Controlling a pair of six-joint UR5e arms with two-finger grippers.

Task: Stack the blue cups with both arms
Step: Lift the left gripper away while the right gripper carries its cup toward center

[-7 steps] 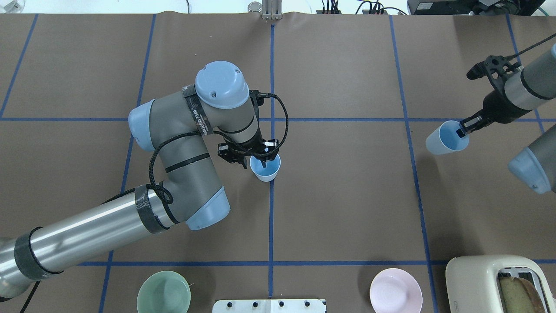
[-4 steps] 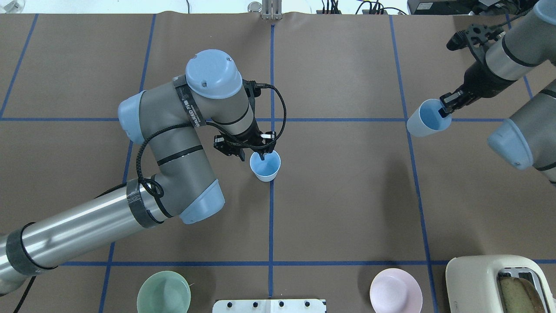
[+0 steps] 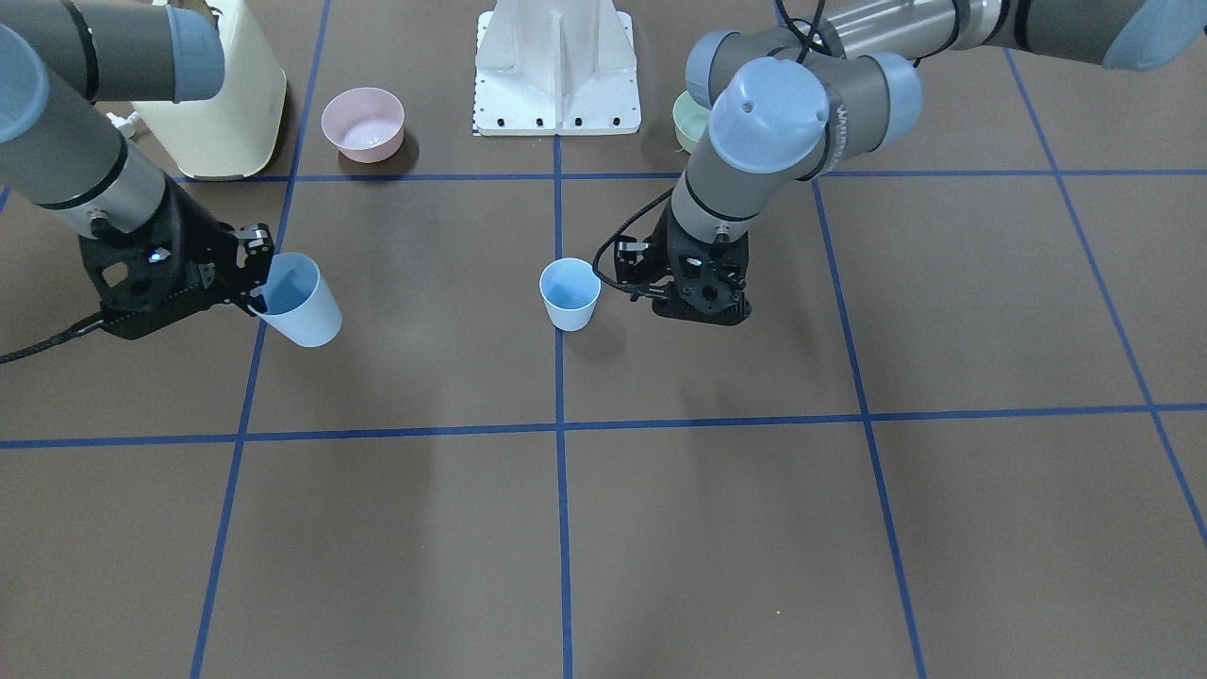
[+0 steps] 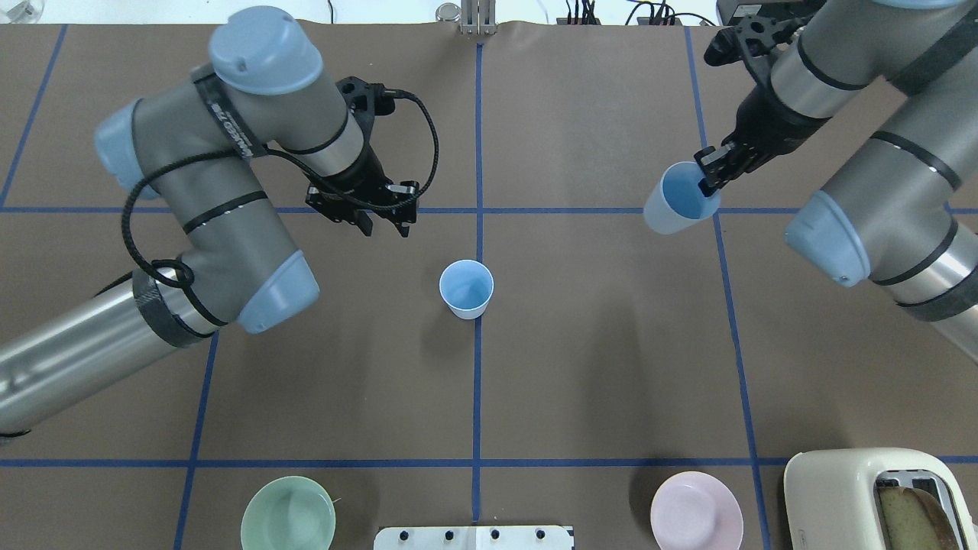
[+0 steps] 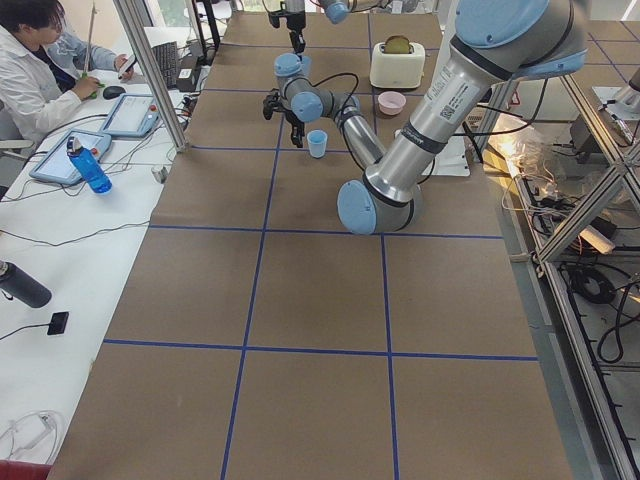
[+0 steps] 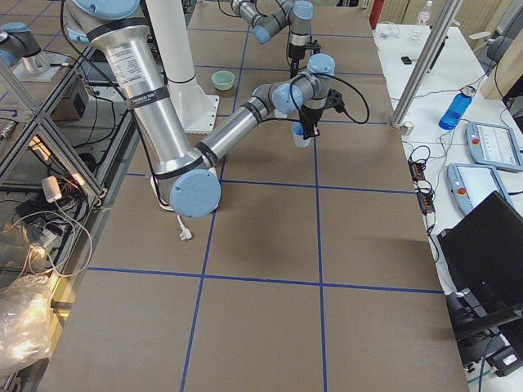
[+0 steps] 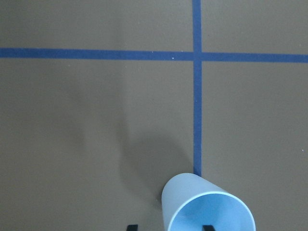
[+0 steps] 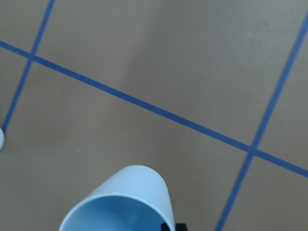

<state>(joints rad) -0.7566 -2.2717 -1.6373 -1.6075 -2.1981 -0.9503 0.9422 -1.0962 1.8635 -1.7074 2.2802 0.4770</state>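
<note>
While one pale blue cup (image 4: 466,289) stands upright, twin (image 4: 676,200) tilted, rim-gripped

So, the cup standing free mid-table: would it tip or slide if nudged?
The cup looks like empty plastic, so probably light and easy to slide. It stands on its narrower end, mouth up, so a high push may tip it. Nothing steadies it: the left gripper is open and apart from it.

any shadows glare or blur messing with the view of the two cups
Overhead exterior: both sharp, no glare, only faint soft shadows. Left wrist: the standing cup is cropped by the bottom edge, a dark shadow beside it. Right wrist: the held cup is cropped too, slightly soft.
</note>
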